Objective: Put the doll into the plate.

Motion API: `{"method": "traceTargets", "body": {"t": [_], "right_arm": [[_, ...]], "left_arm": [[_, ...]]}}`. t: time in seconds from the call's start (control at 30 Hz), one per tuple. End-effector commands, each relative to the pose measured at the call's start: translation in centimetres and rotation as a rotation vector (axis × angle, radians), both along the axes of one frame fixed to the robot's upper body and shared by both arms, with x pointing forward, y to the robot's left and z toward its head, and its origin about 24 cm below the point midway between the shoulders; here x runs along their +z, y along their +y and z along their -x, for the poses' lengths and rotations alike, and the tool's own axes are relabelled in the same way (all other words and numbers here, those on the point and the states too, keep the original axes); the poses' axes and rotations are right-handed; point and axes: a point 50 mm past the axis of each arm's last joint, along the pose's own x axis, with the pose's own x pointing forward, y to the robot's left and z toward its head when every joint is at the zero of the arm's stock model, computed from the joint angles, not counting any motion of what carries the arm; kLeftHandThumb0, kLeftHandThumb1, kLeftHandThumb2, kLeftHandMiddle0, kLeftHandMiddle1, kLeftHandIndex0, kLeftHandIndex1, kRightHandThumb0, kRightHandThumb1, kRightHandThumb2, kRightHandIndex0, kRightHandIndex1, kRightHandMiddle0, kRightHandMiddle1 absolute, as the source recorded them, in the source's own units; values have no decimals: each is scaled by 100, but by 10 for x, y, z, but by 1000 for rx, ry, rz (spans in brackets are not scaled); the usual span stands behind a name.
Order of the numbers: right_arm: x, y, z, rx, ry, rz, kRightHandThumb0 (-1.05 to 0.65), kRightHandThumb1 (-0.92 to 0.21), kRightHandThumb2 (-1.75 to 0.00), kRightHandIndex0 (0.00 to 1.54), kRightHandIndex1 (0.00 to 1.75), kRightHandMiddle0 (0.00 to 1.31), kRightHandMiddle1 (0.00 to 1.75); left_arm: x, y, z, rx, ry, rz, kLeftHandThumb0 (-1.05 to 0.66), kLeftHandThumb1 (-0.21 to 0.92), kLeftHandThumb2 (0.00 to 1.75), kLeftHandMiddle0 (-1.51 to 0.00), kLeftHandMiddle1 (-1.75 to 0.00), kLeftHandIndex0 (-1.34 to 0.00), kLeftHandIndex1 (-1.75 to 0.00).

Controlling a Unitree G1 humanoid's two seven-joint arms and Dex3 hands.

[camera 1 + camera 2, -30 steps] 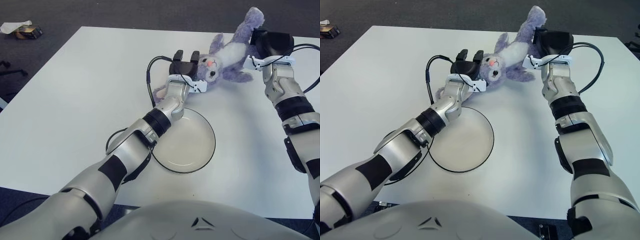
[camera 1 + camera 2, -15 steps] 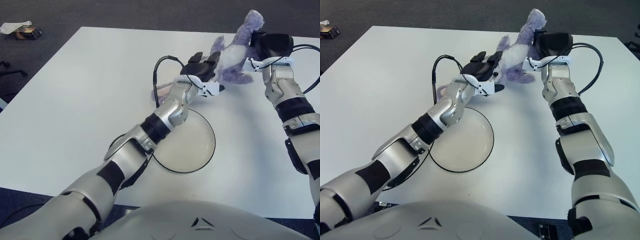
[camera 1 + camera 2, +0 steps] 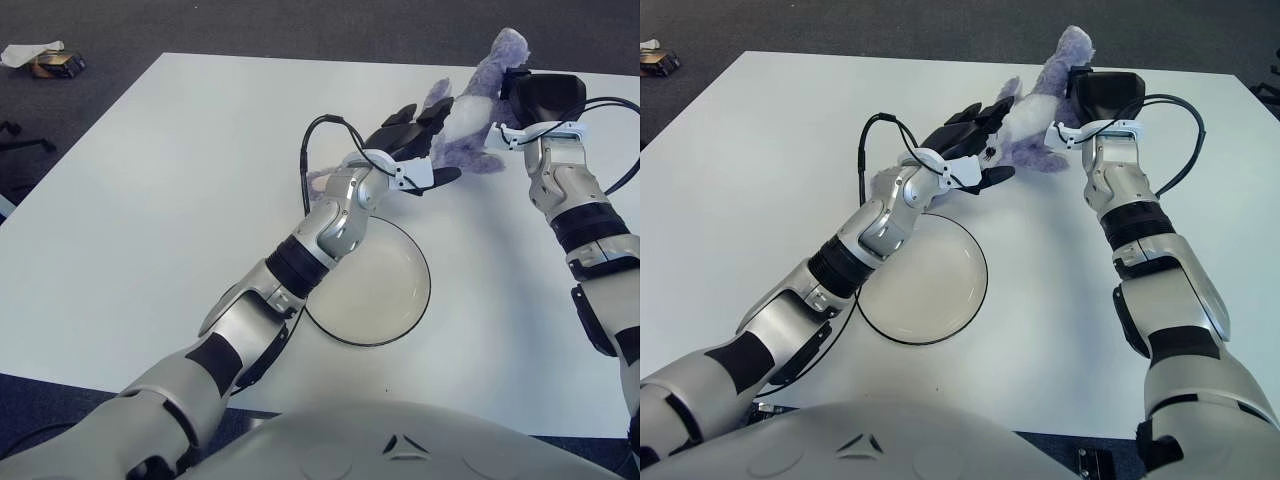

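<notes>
- We see the purple doll (image 3: 462, 125) on the white table (image 3: 150, 200), at about 1 o'clock from the plate (image 3: 385, 300) and outside it.
- Our left hand (image 3: 408, 150) covers the doll's near side, its dark fingers (image 3: 405, 117) wide open.
- Our right hand (image 3: 540, 95) is at the doll's far end; its fingers are closed on it.
- The plate holds nothing.
</notes>
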Motion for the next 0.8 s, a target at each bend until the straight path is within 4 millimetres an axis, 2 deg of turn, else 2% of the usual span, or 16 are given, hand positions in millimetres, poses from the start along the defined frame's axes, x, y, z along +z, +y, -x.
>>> {"method": "traceTargets", "body": {"t": [0.0,0.17,0.43,0.7,0.77], "right_arm": [[6,-5,3,-2,-11,20,-48,-30,-133,129,175,62,175],[5,-5,3,-8,-5,-3,-49,-28,-135,129,175,64,175],[4,-5,2,-42,9,-27,-50,-26,-138,129,175,66,175],[5,-3,4,-49,31,-41,-50,-24,-140,127,175,67,175],[6,-2,5,-44,37,-42,-48,-31,-132,128,175,61,175]], "left_arm": [[2,0,1,-2,3,-2,-105,92,73,0,0,0,0],[-18,-10,-9,39,30,-11,-105,92,71,0,0,0,0],[-23,-12,-11,76,0,-22,-105,92,61,0,0,0,0],[-31,-15,-13,113,-45,0,-105,92,39,0,0,0,0],[-33,-15,-14,124,-63,-3,-105,92,32,0,0,0,0]]}}
